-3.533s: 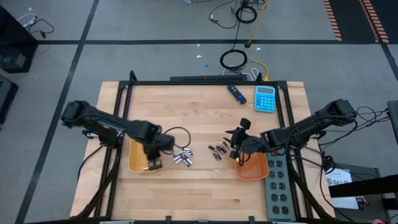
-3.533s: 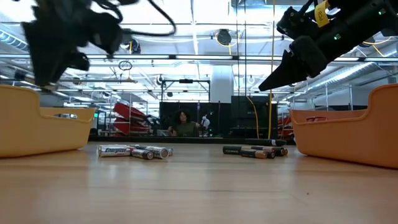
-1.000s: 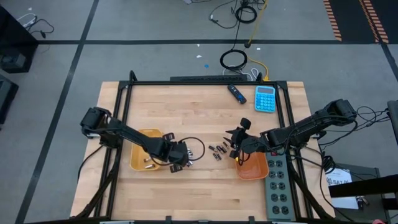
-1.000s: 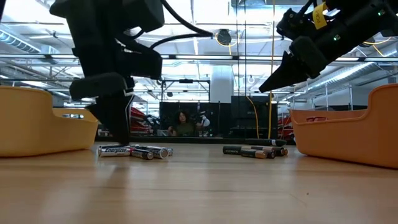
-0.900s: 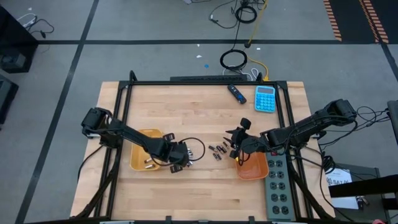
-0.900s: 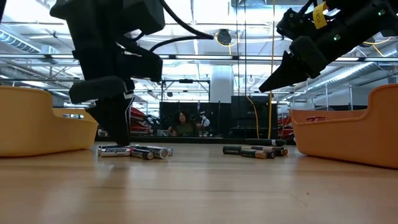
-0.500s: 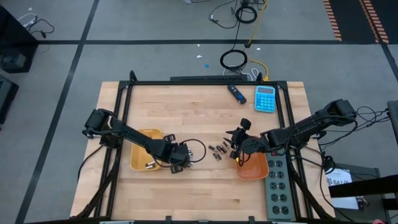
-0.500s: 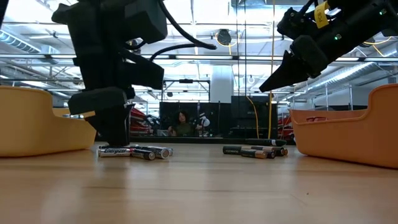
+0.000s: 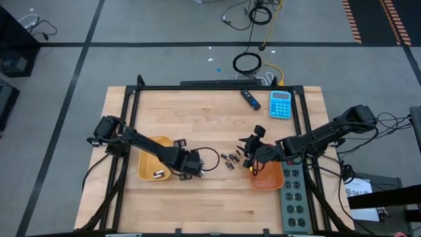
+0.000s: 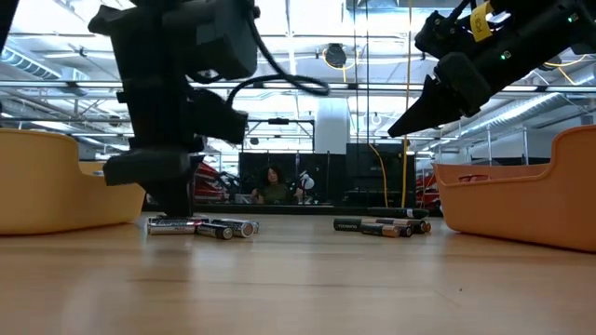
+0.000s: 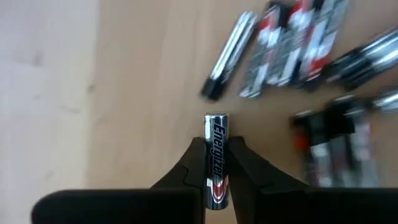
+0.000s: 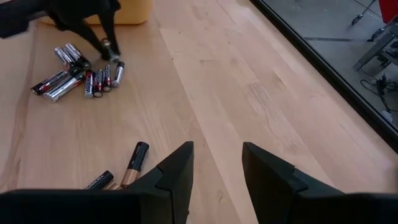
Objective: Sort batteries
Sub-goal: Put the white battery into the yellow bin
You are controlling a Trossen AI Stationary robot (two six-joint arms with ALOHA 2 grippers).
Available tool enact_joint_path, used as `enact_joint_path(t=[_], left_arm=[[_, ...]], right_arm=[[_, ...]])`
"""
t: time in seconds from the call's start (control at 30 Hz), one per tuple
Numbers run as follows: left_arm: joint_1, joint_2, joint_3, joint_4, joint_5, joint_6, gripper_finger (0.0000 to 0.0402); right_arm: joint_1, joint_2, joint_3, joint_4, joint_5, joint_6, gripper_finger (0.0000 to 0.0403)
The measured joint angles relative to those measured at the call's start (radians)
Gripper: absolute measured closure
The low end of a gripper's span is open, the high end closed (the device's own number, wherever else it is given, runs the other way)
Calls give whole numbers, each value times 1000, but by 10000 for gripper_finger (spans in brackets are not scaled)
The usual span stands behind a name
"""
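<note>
One silver battery (image 11: 215, 158) sits between the fingers of the left tool (image 11: 215, 186), clamped across its width, its long axis in line with the fingers and its capped end poking out past their tips. In the low view that tool (image 10: 172, 207) stands straight down on the desk (image 10: 298, 279), its tip at the near-left end of the silver pile (image 10: 216, 226), so the held cell is hardly off the wood, if at all. Just past the tip in the left wrist view lie the other silver cells (image 11: 292, 46), side by side, several with red and black labels.

The relation the next move turns on, as I judge it: the left yellow tray (image 9: 152, 168) lies just to the left of this tool (image 9: 189, 169), touching distance from the pile, so a lift and a short carry leftward should serve. The left arm is plainly the nearer one for this pile.

Farther right, the thin dark batteries (image 9: 229, 160) lie in a loose cluster between the two arms. The right tool (image 12: 214, 163) hangs above them with its fingers parted and holding nothing, two dark cells (image 12: 127, 168) showing just beside its tips. The right orange tray (image 9: 267, 176) is under that arm's wrist, so the right arm is nearer for the dark ones
</note>
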Motion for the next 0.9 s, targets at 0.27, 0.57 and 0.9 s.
enact_joint_path(t=[0.27,0.57,0.9], left_arm=[[2,-68,79,-243,-89,-44,361],[-8,-218,34,-467,188,-272,361],[-48,-291,-239,-318,198,-369,254]], right_arm=[[-2,0,0,0,1,-3,273],[-2,0,0,-5,7,-3,273],[-1,0,0,-6,4,-8,273]])
